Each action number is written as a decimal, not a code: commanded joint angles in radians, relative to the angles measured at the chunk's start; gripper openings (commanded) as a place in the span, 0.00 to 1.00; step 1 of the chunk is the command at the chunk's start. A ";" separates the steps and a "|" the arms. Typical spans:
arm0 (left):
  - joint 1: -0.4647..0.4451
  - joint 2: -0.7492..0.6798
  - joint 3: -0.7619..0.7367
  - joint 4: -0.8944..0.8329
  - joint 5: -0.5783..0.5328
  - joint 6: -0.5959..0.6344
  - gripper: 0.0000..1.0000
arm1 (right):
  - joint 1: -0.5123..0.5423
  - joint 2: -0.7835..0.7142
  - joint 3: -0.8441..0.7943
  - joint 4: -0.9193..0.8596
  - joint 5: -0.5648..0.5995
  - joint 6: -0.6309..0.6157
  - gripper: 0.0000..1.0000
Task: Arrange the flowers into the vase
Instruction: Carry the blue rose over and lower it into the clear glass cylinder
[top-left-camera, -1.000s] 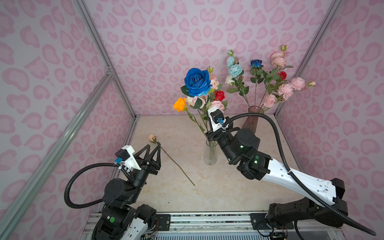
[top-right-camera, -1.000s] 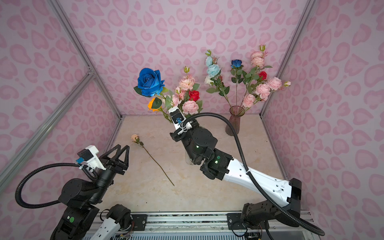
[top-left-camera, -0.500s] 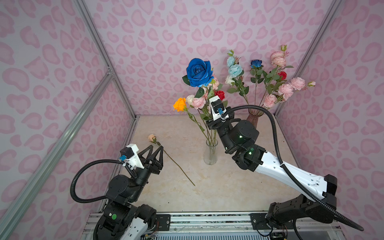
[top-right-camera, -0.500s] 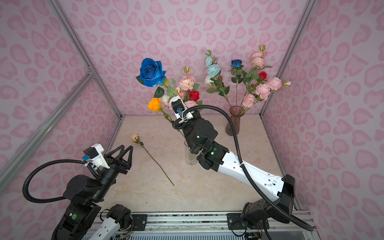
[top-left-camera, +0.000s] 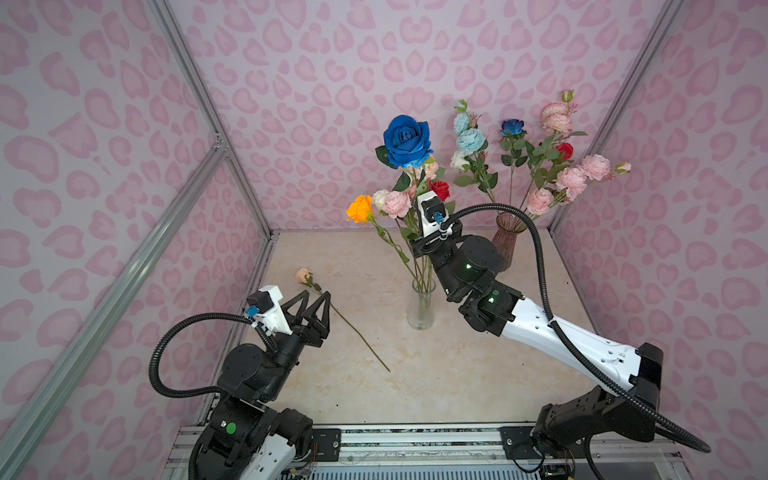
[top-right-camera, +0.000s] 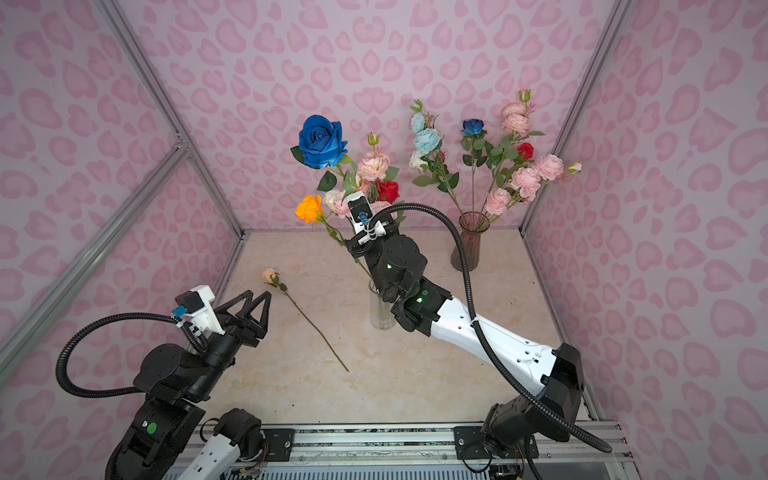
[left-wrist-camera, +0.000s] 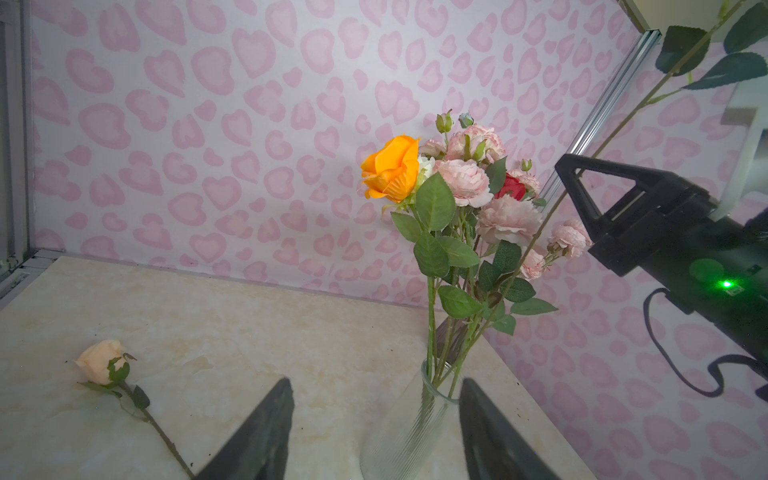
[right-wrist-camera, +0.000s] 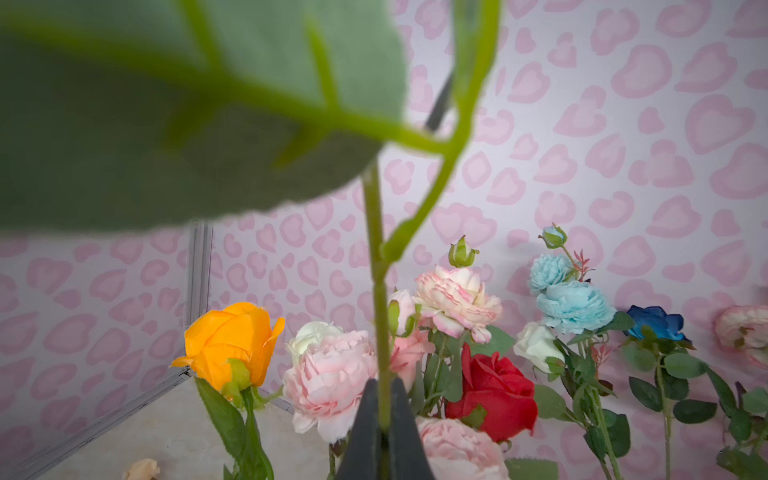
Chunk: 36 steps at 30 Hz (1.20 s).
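Flowers (top-left-camera: 397, 204) in orange, pink, white and red stand bunched in the clear vase (top-left-camera: 422, 309) at the middle of the marble-look table (top-left-camera: 457, 374). Among them the orange rose (top-left-camera: 360, 209) leans out to the left in both top views. Above them the right gripper (right-wrist-camera: 383, 386) has its two dark fingers pinched tight on the green stem of the dark blue rose (top-left-camera: 406, 140). That rose's big head rides higher than the rest of the bunch in both top views, and one of its broad leaves fills much of the right wrist view. From the grip the stem runs down into the leaves of the bunch, and whether its foot sits inside the vase mouth cannot be told. To the left of the clear vase in both top views, the peach rose (top-left-camera: 304, 275) lies flat on the table. Its head points toward the rear and its thin stem slants toward the front, well apart from the vase. The left gripper (top-left-camera: 318, 294) hovers near the peach rose without touching it, its fingers spread wide with nothing between them. At the rear right a second, tinted vase (top-left-camera: 505, 245) holds pink, light blue, dark blue, white and red blooms.
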<state>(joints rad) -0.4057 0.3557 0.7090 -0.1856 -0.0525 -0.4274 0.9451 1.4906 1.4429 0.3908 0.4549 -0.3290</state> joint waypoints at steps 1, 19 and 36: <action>0.001 -0.001 0.006 0.014 -0.004 -0.005 0.64 | -0.003 0.005 -0.028 0.001 -0.013 0.063 0.00; 0.001 0.002 0.003 0.015 0.009 -0.013 0.64 | -0.016 0.043 -0.264 0.122 -0.002 0.239 0.05; 0.001 0.026 0.001 0.019 0.020 -0.027 0.64 | -0.029 0.005 -0.332 0.112 0.049 0.285 0.32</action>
<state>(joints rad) -0.4057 0.3767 0.7090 -0.1856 -0.0422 -0.4465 0.9161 1.4956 1.1145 0.4881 0.4969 -0.0601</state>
